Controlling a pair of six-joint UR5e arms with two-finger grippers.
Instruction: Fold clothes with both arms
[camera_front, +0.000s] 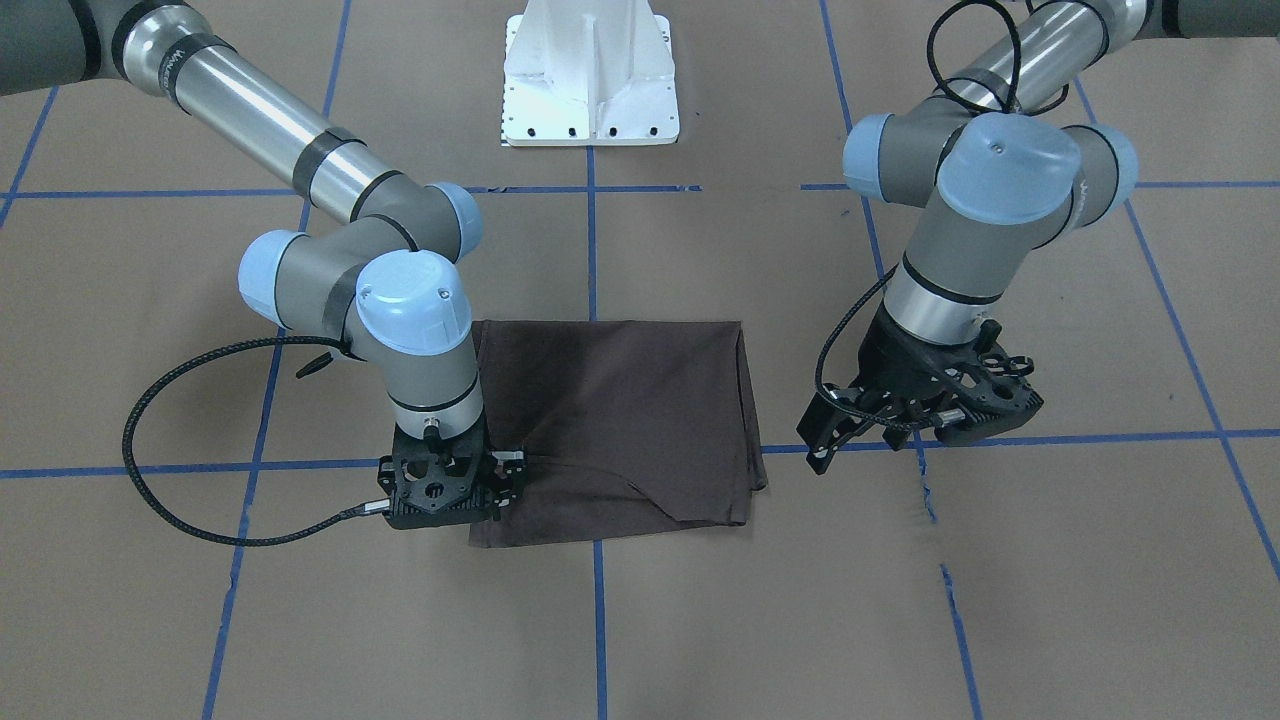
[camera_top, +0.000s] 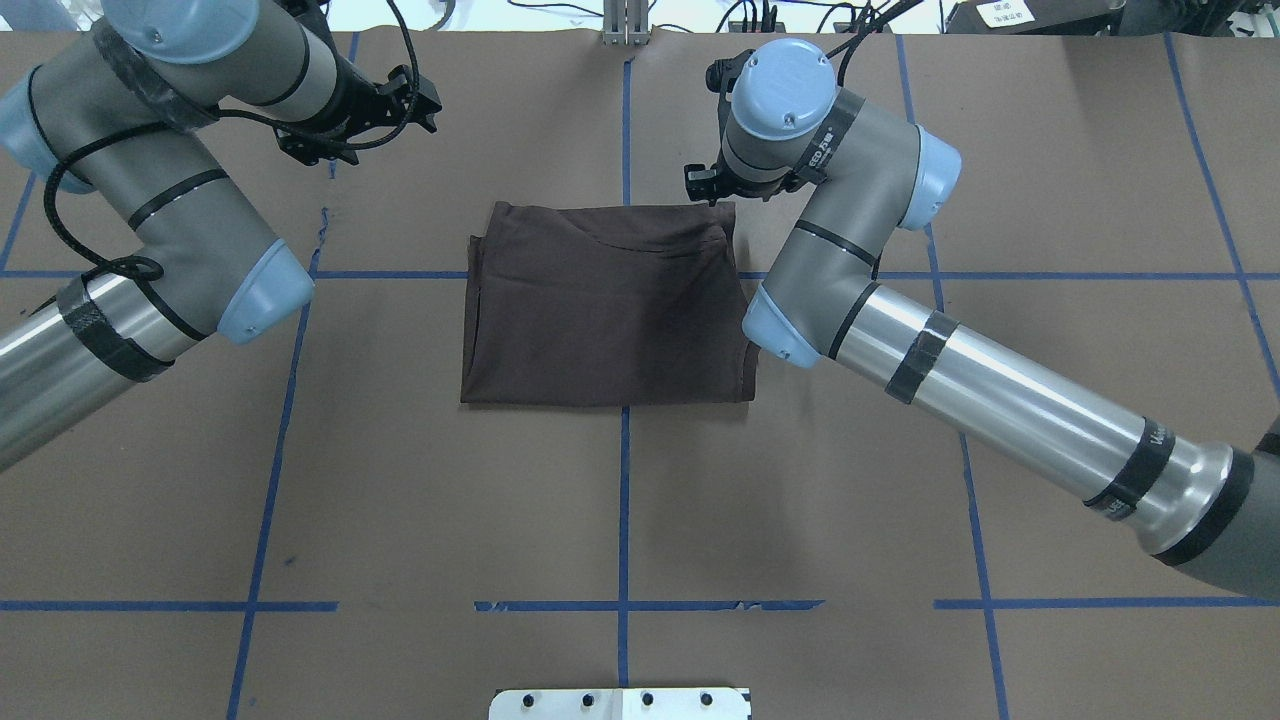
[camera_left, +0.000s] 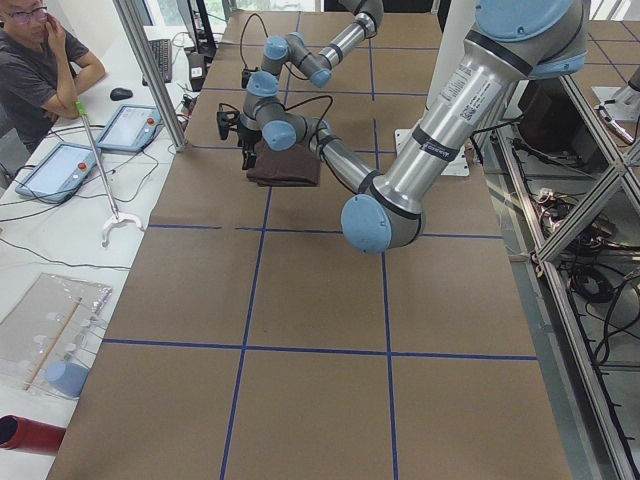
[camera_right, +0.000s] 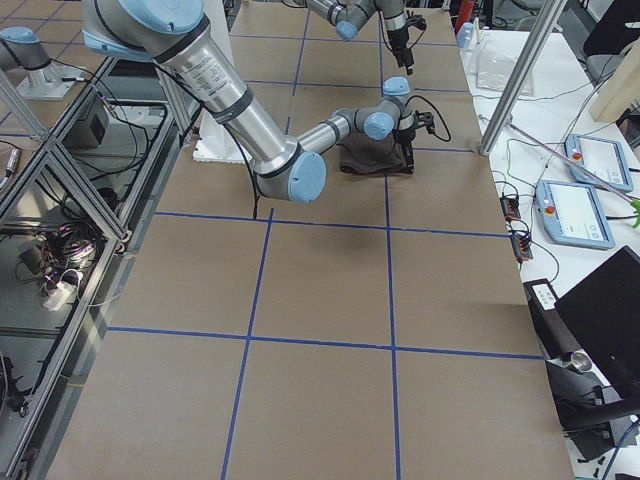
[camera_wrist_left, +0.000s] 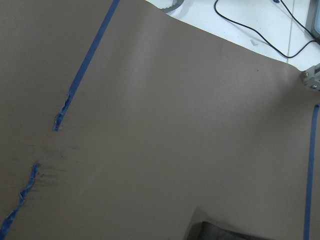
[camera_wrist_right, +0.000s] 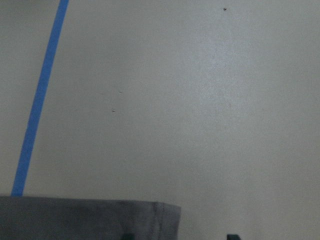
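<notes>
The dark T-shirt (camera_front: 620, 420) lies flat on the brown paper table (camera_front: 1000, 600), folded into a neat rectangle. It sits straight out in front of the white pedestal base (camera_front: 590, 85), well apart from it, and centred on the blue tape line (camera_front: 598, 620) that runs out from the base. Its stacked, layered edges are on the side toward the robot's left, and a slanting crease crosses the top layer near the edge farthest from the base. Down at that far edge, at the corner on the robot's right, there's the right gripper (camera_front: 445, 490), wrist tilted and pointing down over the cloth. Its wrist camera shows two dark fingertips (camera_wrist_right: 231, 236) spread apart, one over the fabric and one over bare paper. The shirt's corner edge runs between them, and they clamp nothing. Whether the tips touch the cloth, I cannot tell. Over on the layered side, the left gripper (camera_front: 822, 445) hangs tilted above the table, about as far out from the base as the shirt's far edge. A gap of bare paper separates it from the fabric. Its fingers look parted and hold nothing, and its wrist camera catches only a sliver of the shirt's corner at the bottom of its view.
</notes>
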